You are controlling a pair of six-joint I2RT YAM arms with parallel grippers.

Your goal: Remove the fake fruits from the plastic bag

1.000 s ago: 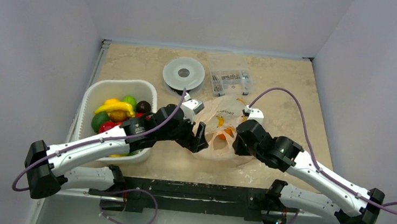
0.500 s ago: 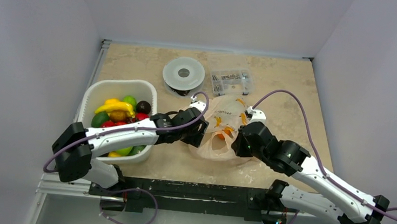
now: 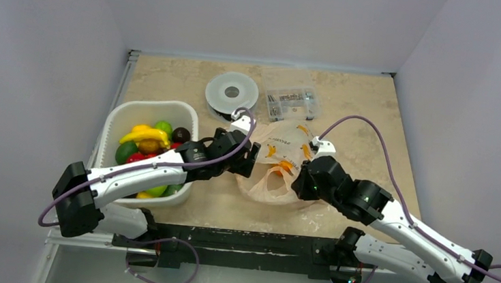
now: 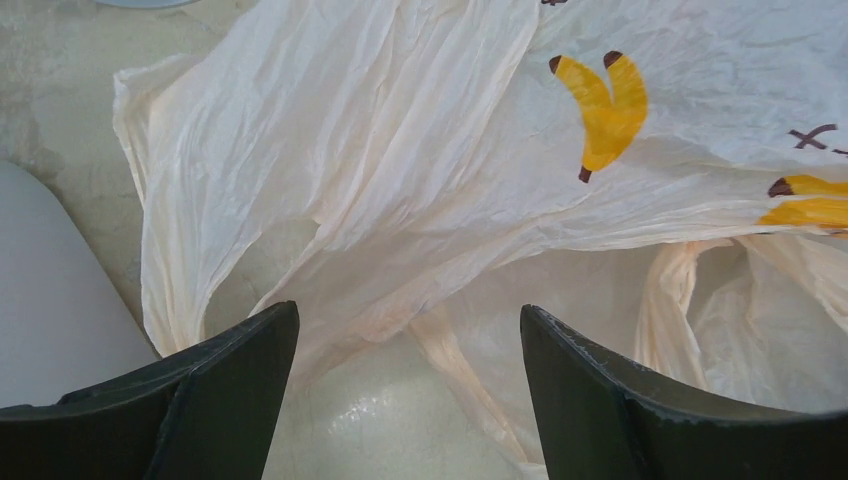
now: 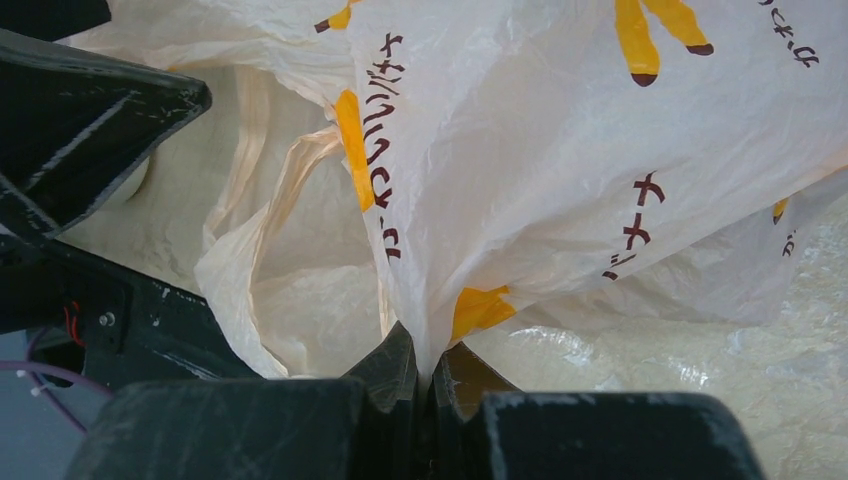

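The pale-peach plastic bag (image 3: 280,164) with yellow banana prints lies crumpled mid-table; it also fills the left wrist view (image 4: 420,150) and the right wrist view (image 5: 600,150). My right gripper (image 5: 430,362) is shut on a pinched fold of the bag's edge, at the bag's near right side (image 3: 302,184). My left gripper (image 4: 405,335) is open and empty, at the bag's left side (image 3: 252,159), with bag film and a loop handle (image 4: 470,370) between its fingers. Several fake fruits (image 3: 148,147), including a yellow banana and green and red pieces, sit in the white tub (image 3: 116,116). No fruit shows inside the bag.
A round white tape spool (image 3: 231,93) and a clear hard box of small parts (image 3: 292,104) stand at the back, just beyond the bag. The white tub stands at the left, close to my left arm. The walls close in on three sides.
My left gripper has moved from the bag's near-left edge down and back along its left side. My right gripper still pinches the bag and has shifted slightly.
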